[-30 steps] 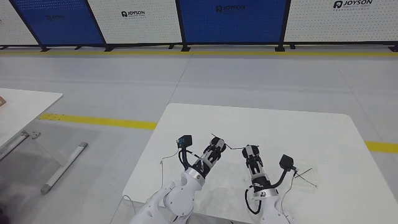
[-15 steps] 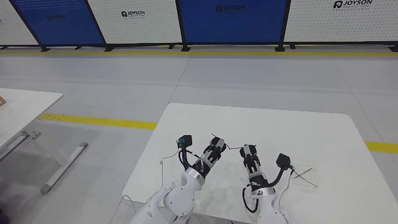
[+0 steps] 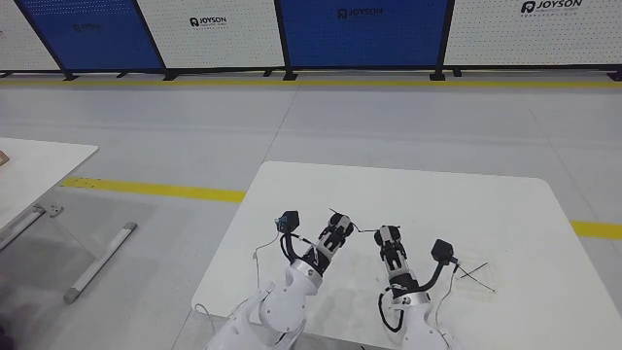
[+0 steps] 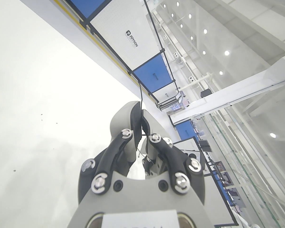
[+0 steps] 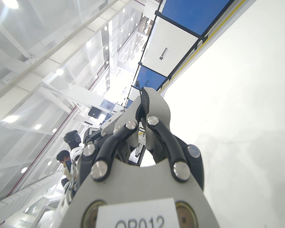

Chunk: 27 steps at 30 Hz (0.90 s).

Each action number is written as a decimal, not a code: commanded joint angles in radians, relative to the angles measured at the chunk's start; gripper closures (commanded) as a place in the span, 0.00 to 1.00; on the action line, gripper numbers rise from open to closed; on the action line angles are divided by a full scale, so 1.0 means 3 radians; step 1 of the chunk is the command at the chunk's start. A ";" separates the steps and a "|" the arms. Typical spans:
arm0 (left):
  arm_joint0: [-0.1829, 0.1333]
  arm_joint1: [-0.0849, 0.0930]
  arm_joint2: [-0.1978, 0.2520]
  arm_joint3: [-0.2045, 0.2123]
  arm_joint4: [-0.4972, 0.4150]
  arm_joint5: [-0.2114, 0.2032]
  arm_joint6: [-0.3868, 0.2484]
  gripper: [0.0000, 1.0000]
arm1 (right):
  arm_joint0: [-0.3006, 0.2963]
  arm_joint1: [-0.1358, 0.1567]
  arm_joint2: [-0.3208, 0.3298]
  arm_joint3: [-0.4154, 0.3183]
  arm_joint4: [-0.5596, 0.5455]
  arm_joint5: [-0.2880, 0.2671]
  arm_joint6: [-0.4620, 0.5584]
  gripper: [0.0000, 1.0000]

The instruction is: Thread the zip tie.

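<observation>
A thin black zip tie spans the short gap between my two grippers above the white table. My left gripper is shut on one end of it. In the left wrist view the fingers pinch the narrow strand, which sticks out past the tips. My right gripper is shut on the other end. In the right wrist view the ridged strap runs between the closed pads and pokes out beyond them. The two grippers sit close together, over the table's middle.
A few loose black zip ties lie on the table to the right of the right arm. The table's far half is bare white. A second white table stands off to the left. Blue and white pegboard panels line the back.
The right arm has shifted slightly left, toward the left gripper. The left arm has edged a little too. Both grippers keep their hold on the zip tie.
</observation>
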<state>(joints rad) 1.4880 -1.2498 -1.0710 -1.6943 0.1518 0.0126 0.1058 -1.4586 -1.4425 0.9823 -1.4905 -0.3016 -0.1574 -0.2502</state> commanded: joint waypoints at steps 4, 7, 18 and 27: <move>-0.0017 -0.0010 0.0016 -0.0002 0.0024 0.0012 0.0005 1.00 | 0.0036 -0.0012 0.0002 0.0037 0.0014 -0.0021 0.0055 1.00; -0.0009 -0.0014 0.0015 -0.0026 0.0044 0.0021 0.0022 1.00 | 0.0096 -0.0031 -0.0025 0.0110 0.0054 -0.0015 0.0093 1.00; 0.0038 -0.0014 -0.0051 -0.0092 0.0083 0.0031 0.0028 1.00 | 0.0165 -0.0061 -0.0052 0.0199 0.0079 -0.0007 0.0105 1.00; 0.0028 -0.0016 -0.0051 -0.0079 0.0161 0.0079 0.0025 1.00 | 0.0126 -0.0057 -0.0010 0.0154 0.0072 -0.0025 0.0107 1.00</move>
<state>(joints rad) 1.4963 -1.2548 -1.0862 -1.7177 0.2005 0.0365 0.1133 -1.4171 -1.4601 0.9757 -1.4401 -0.2791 -0.1603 -0.2170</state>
